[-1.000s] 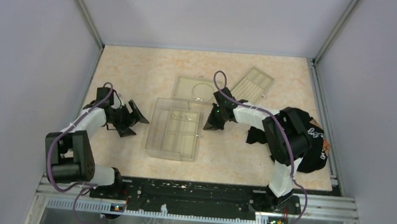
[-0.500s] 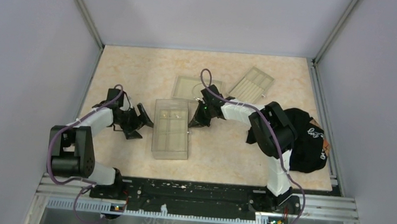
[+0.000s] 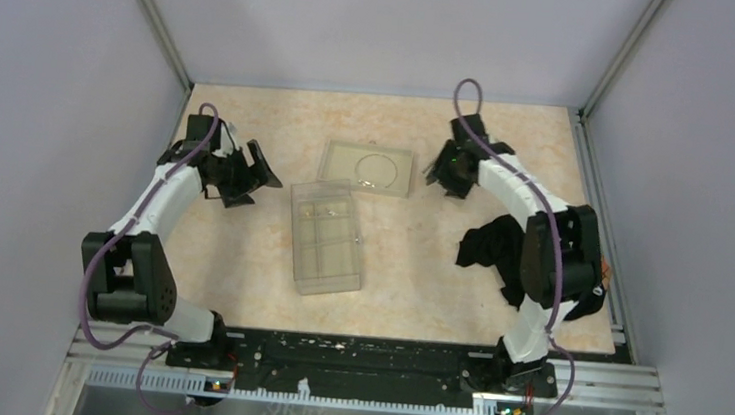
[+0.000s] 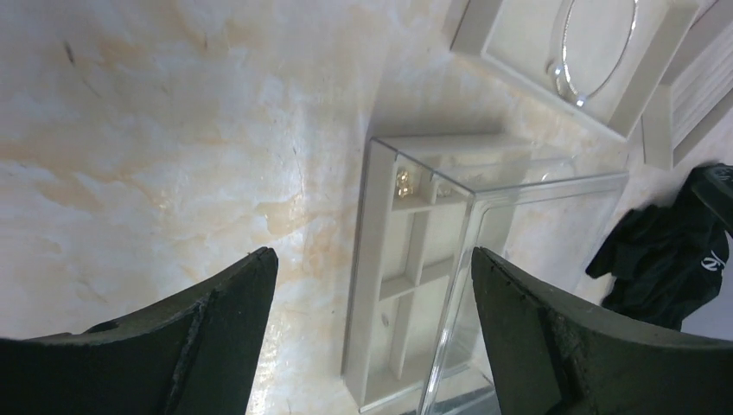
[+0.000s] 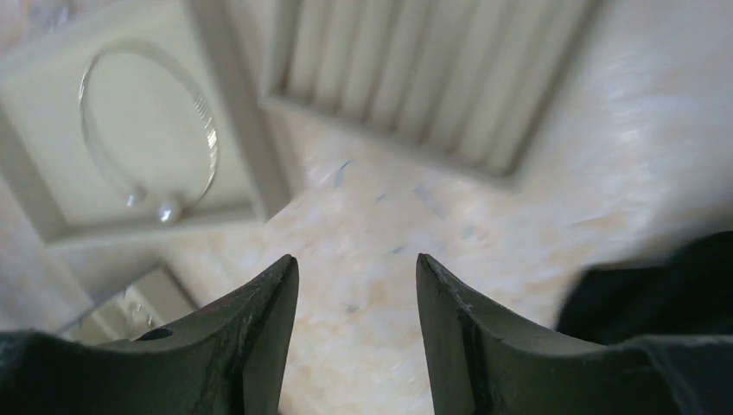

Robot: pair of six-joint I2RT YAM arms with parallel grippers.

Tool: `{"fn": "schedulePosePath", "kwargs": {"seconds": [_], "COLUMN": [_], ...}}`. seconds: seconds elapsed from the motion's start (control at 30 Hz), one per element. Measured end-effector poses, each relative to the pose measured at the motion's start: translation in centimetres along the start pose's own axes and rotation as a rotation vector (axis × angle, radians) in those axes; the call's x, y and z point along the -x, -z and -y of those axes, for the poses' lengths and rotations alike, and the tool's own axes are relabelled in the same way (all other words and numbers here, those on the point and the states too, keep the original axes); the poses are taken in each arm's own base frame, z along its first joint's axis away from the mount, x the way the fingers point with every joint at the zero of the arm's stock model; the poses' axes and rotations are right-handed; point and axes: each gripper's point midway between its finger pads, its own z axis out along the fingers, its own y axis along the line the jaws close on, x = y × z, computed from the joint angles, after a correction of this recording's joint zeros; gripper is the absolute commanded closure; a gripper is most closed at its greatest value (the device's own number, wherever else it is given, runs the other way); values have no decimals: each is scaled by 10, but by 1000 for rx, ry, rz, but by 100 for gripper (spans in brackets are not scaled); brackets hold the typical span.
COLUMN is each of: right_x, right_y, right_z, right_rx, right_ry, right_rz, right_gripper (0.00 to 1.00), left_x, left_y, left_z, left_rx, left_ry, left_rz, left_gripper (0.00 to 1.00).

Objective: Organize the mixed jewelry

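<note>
A: Near edge first. What's readable?

B: Clear compartment box (image 3: 326,236) mid-table, long axis approx. near–far. A transparent lid is closed over it (seen from the L wrist). Black cloth (image 3: 486,246) to its right, partly hidden under the R arm (image 3: 516,185).

A: Anything in the box?

B: Tiny bits (image 4: 403,180): a gold-ish glint in a far-end cell, plus one more speck in a nearer cell. Too small to count or ID. From overhead they're barely visible.

A: Grippers?

B: L gripper (image 3: 253,182) is left of the box and apart from it, jaws spread wide, nothing between them. R gripper (image 3: 443,177) is at the far right, jaws parted, empty. Its wrist cam shows bare tabletop (image 3: 238,266) between the fingers.

A: Hoop?

B: Silver hoop (image 5: 210,138) lies flat inside the shallow flat tray (image 3: 342,170), just beyond the box, its two bead ends close together. Neither gripper touches it.

A: Farthest item?

B: Ribbed tray (image 5: 415,78), seen mostly by the R wrist cam, blurred and cut off at the frame top. Overhead, the R arm covers it.
</note>
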Motion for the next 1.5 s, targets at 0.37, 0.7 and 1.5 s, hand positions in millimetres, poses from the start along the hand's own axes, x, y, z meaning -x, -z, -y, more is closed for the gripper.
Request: {"fn": "schedulePosePath", "kwargs": {"seconds": [0.37,0.7,1.5], "right_x": [95,102,71], "right_y": [-6,-51,27], "right_z": [107,126,120], "right_rx": [-234,-308,-171], "right_ry": [-180,-207,-75], "right_rz": [121,67,122], "right_gripper": [44,68,100], "left_x": [16,17,7], "left_y": [15,25,20], "left_z": [15,21,23], "left_rx": [-42,-62,-99], "left_ry": [-22,-31,-28], "left_rz": [51,77,39], "left_gripper": [11,11,11]}}
